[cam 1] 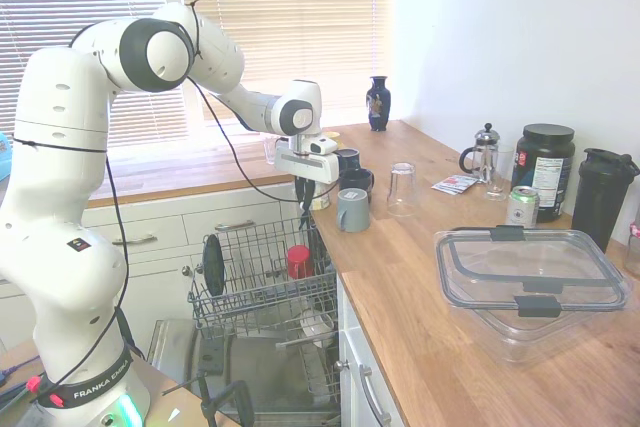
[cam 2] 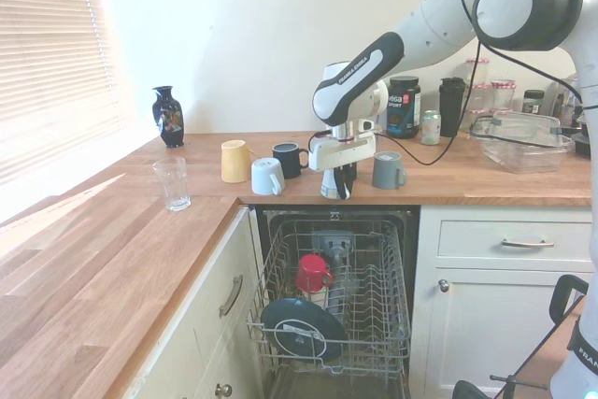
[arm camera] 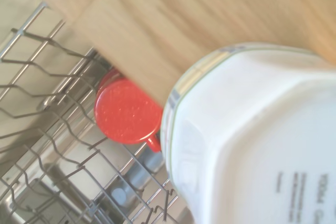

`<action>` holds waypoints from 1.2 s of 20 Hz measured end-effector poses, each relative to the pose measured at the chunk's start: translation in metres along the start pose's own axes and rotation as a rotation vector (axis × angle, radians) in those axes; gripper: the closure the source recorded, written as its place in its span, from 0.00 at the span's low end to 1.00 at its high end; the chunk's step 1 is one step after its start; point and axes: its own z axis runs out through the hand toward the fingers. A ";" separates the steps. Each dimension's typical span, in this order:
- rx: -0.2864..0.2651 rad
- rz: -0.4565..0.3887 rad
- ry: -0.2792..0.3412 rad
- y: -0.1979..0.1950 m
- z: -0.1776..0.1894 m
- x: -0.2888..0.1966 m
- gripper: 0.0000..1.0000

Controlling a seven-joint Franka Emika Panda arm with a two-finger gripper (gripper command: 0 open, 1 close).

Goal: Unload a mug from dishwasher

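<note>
Mug [arm camera: 252, 140] held clamped in end effector [cam 2: 335, 186], bottom-up, base print seen close in wrist view; white body partly seen between fingers [cam 2: 346, 180] in second exterior view. Mug lifted clear of dishwasher [cam 2: 332, 310] rack, at desk [cam 2: 439, 179] front-edge height, long axis near vertical. Free desk surface lies at 12 o'clock from end effector in second exterior view; judged next: carry inward over edge, then lower. Red cup [cam 2: 312, 273] left in rack at 6 o'clock below. Grey mug [cam 2: 388, 170] at 3 o'clock, close: collision risk.
</note>
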 end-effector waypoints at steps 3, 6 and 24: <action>0.004 0.017 -0.005 0.003 0.000 0.007 1.00; 0.009 0.028 -0.011 0.005 0.000 0.012 1.00; 0.017 0.061 -0.026 0.020 0.000 0.026 0.00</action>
